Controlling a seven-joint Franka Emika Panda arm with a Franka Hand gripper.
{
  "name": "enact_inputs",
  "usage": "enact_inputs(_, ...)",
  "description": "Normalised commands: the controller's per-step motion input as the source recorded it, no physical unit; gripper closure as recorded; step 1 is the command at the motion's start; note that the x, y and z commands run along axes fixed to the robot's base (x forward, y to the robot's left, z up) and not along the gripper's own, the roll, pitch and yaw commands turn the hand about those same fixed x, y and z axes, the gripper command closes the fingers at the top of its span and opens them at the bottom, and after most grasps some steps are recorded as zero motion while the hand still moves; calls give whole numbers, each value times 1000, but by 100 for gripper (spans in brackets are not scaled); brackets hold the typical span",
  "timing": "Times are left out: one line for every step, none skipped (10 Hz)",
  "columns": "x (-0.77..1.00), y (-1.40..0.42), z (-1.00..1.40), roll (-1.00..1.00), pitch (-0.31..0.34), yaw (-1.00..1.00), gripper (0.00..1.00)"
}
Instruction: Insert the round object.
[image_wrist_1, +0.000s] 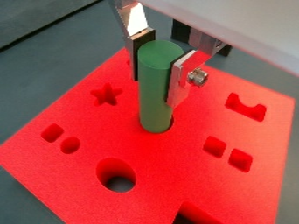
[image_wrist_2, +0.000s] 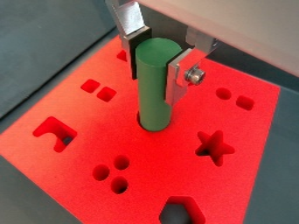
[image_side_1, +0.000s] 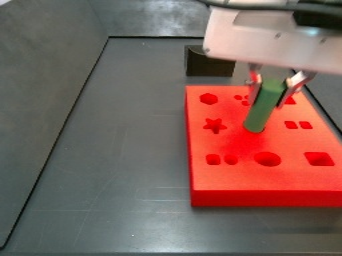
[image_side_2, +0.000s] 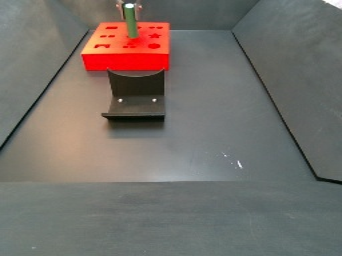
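Observation:
The round green peg (image_wrist_1: 156, 87) stands upright on the red board (image_wrist_1: 70, 101), its lower end in a round hole near the board's middle. It shows the same in the other wrist view (image_wrist_2: 158, 83). My gripper (image_wrist_1: 160, 66) is shut on the peg's upper part, with one finger plate on each side. In a side view the peg (image_side_1: 262, 108) leans a little in the picture under the gripper (image_side_1: 274, 85), over the board (image_side_1: 254, 175). In the other side view the peg (image_side_2: 131, 17) rises from the far board (image_side_2: 127, 55).
The board has other cut-outs: a star (image_wrist_1: 107, 94), a larger round hole (image_wrist_1: 115, 175), squares (image_wrist_1: 226, 152) and a notched shape (image_wrist_1: 246, 107). The dark fixture (image_side_2: 135, 95) stands on the floor in front of the board. Dark walls enclose the floor.

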Motion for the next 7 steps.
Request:
enact_inputs(-63, -20, -883, 0, 41, -43, 100)
enact_inputs(-54, 0, -986, -76, 19, -86, 100)
enact_inputs(-40, 0, -963, -97, 3, -94, 100)
enact_inputs(-26, 0, -909, -121, 13, -80, 100)
enact_inputs(0, 0, -531, -30, 113, -34, 100)
enact_inputs(-3, -6, 0, 6, 0, 0, 100)
enact_inputs(0, 0, 0, 0, 0, 0, 100)
